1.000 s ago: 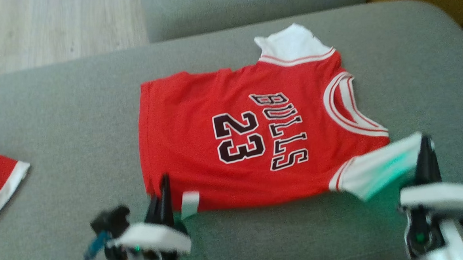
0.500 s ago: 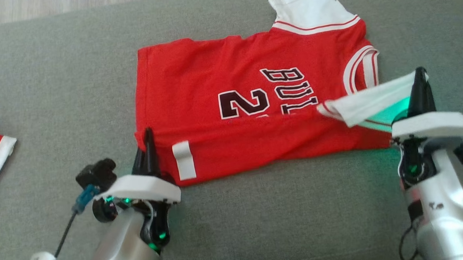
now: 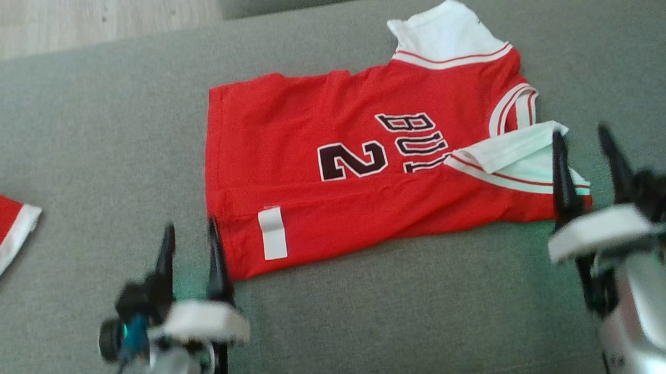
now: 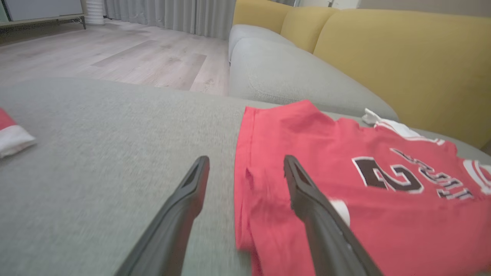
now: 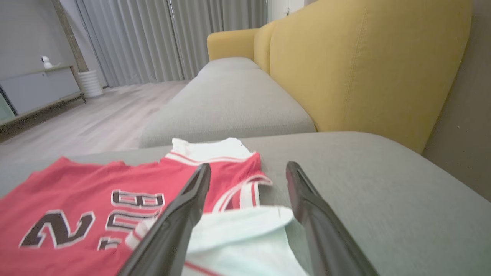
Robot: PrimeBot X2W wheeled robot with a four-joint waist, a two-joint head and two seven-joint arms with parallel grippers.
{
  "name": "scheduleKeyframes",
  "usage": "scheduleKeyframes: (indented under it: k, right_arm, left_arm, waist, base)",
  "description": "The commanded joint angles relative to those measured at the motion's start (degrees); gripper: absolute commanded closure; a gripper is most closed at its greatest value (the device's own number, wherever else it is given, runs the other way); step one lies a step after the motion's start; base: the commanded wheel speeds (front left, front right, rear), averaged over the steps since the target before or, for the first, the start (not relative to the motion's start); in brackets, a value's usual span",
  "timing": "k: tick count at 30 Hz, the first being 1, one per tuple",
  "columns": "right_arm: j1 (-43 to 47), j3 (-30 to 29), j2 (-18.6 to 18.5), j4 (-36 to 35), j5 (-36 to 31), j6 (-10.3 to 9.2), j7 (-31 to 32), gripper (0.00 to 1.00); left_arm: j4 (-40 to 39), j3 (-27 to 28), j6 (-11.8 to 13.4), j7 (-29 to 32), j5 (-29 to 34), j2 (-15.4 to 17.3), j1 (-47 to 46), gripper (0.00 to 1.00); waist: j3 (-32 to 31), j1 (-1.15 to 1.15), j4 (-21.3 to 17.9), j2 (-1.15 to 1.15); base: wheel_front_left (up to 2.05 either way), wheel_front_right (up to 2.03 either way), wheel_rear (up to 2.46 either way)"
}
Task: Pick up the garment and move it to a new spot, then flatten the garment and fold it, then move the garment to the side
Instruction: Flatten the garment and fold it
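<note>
Where the garment point(image 3: 284, 127) folds over, half its lettering point(image 3: 354, 158) hides.

A: Head camera: high up, aimed steeply down at the grey cushion point(image 3: 374, 321). The left gripper point(image 3: 190, 224) and right gripper point(image 3: 580, 132) rise from the bottom edge.
B: Wrist cameras?
A: Both low, close over the cushion. Left looks from the hem end of the garment point(image 3: 307, 131) towards the wooden floor point(image 4: 134, 57); right from its collar end towards curtains point(image 5: 153, 38).
B: Overlap?
A: All three catch the printed "2" point(image 3: 353, 160).
</note>
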Motion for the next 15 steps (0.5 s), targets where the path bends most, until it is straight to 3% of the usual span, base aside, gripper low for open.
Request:
scheduleKeyframes:
  k: [1, 6, 15]
  right_arm:
    - [1.6, 1.2, 0.5, -2.3, -1.4, -0.04, -0.4, 0.00]
    - [7.8, 0.7, 1.5, -2.5, -3.5, -0.04, -0.4, 0.00]
    - [13.0, 0.5, 2.6, -1.3, -3.3, -0.04, -0.4, 0.00]
  left_arm:
    - [-2.5, 2.5, 0.5, -0.3, 2.0, 0.7, 1.9, 0.00]
    - [-4.1, 3.2, 0.9, -0.3, 6.7, 0.7, 7.6, 0.00]
    - [-4.2, 3.6, 0.9, -0.3, 7.5, 0.7, 13.0, 0.00]
  waist:
    - [-1.7, 0.00, 0.0, 0.00]
    - [-4.7, 0.00, 0.2, 0.00]
    - [-7.5, 0.00, 0.1, 0.00]
  base:
    - [0.00, 0.00, 0.00]
    - [0.00, 0.00, 0.00]
    - [0.00, 0.00, 0.00]
